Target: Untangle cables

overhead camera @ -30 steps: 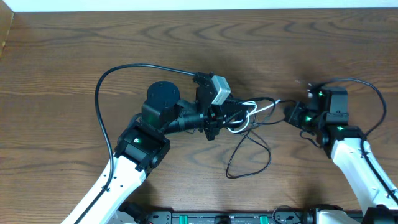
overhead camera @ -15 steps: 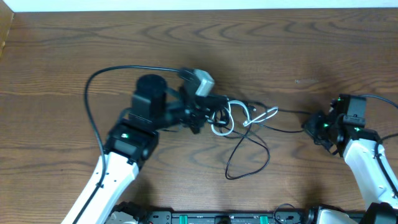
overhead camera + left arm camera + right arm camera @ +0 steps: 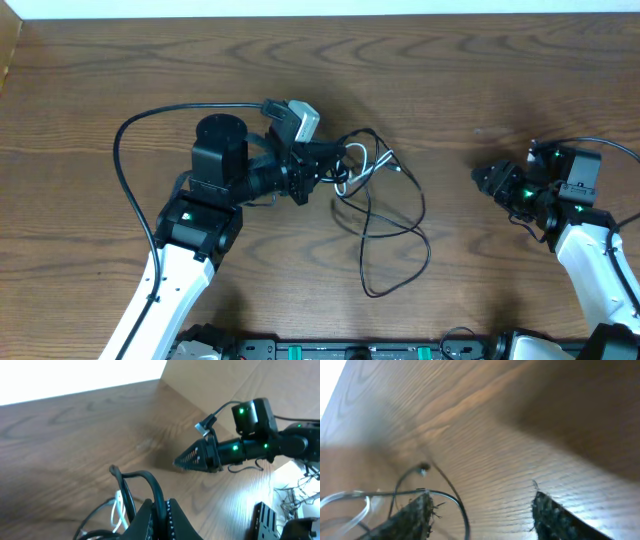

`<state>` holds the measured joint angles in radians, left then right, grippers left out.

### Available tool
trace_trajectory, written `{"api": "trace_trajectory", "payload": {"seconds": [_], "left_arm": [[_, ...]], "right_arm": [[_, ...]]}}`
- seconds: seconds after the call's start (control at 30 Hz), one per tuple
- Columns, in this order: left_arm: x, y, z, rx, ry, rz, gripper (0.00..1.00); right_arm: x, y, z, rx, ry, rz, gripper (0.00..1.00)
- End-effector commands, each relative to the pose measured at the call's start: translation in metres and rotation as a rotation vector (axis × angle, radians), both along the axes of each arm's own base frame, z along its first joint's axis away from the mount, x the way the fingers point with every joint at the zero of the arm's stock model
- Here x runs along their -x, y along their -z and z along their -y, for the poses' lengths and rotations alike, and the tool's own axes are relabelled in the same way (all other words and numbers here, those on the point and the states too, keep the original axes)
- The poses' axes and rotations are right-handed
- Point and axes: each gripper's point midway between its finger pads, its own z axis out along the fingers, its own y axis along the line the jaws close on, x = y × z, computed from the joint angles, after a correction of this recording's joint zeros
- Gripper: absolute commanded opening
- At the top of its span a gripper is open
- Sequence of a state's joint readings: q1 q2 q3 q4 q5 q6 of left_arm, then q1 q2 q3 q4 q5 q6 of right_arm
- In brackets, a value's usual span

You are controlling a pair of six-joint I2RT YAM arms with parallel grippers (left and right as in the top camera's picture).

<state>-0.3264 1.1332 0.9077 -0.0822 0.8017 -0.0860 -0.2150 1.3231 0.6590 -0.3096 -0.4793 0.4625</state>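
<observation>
The left claw (image 3: 325, 166) clamps the cables (image 3: 358, 168); the open, empty right claw (image 3: 488, 178) should take one loose loop and draw it away gently.

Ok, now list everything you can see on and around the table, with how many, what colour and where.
table: one, brown wood grain, fills the overhead view
cables: count unclear in the tangle, black plus one white, at mid-table, with a black loop trailing toward the near edge
arm leads: two, black and thicker, one curving off each arm
arms: two, white and black, reaching in from the near corners
left gripper: one, black, shut on the cables at the left of the tangle
right gripper: one, black, open, at the right, apart from the cables
</observation>
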Motion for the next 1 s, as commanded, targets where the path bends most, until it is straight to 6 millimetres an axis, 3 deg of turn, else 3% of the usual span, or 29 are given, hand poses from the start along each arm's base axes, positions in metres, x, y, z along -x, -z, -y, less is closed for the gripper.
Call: {"api": "trace_trajectory", "payload": {"seconds": [0.0,0.3,0.53,0.63,0.8,0.97], "left_arm": [[-0.002,-0.028,0.001,0.068,-0.022,0.019,0.08],[-0.008,-0.054,0.003,0.201,-0.058,-0.032,0.08],[-0.01,-0.069,0.003,0.291,-0.075,-0.084,0.08],[-0.01,-0.075,0.003,0.312,-0.074,-0.074,0.08],[-0.01,-0.087,0.003,0.34,-0.066,-0.031,0.08],[-0.01,-0.095,0.003,0.374,-0.065,-0.032,0.08]], "right_arm": [[0.002,-0.012,-0.024,-0.018,-0.234,0.118,0.7],[0.017,-0.061,-0.096,-0.115,-0.722,0.491,0.89],[0.019,-0.074,-0.131,-0.093,-0.863,0.606,0.91],[0.014,-0.079,-0.142,-0.063,-0.881,0.644,0.99],[-0.014,-0.083,-0.14,-0.069,-0.665,0.557,0.99],[-0.015,-0.092,-0.158,-0.051,-0.695,0.61,0.99]]}}
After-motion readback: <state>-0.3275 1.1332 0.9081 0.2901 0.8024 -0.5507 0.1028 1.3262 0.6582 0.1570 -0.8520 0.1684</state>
